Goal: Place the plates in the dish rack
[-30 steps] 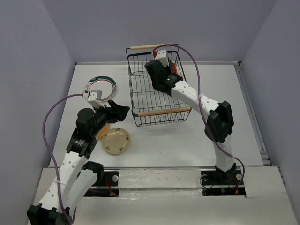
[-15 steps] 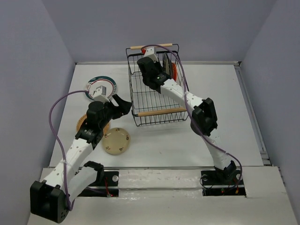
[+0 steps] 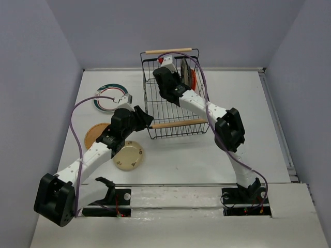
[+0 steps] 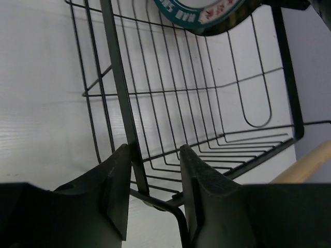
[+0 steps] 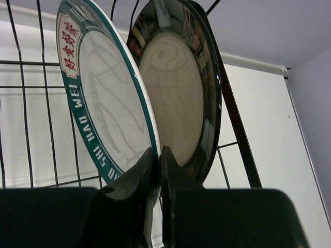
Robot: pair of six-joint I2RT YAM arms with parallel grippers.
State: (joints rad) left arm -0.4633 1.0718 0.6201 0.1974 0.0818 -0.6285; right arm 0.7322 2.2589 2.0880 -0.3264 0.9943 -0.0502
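The black wire dish rack (image 3: 155,103) stands at the back centre. My right gripper (image 3: 172,72) is inside it, shut on the rim of a white teal-striped plate (image 5: 103,103) held upright. A black-rimmed plate (image 5: 176,88) stands just behind it, with an orange plate (image 3: 193,77) at the rack's right end. My left gripper (image 3: 148,122) is open at the rack's near left corner; in the left wrist view its jaws (image 4: 155,155) straddle the corner wire (image 4: 119,77). On the table lie a second teal-striped plate (image 3: 106,98), a tan-brown plate (image 3: 93,135) and a cream speckled plate (image 3: 128,156).
The rack's near wooden handle (image 3: 178,123) runs beside my left gripper, and the far handle (image 3: 168,50) is at the back. Grey walls close in the table on three sides. My left arm lies over the tan-brown plate.
My left gripper has moved right from above the table plates to the rack's near left corner. My right gripper has shifted left and back in the rack with the plate.
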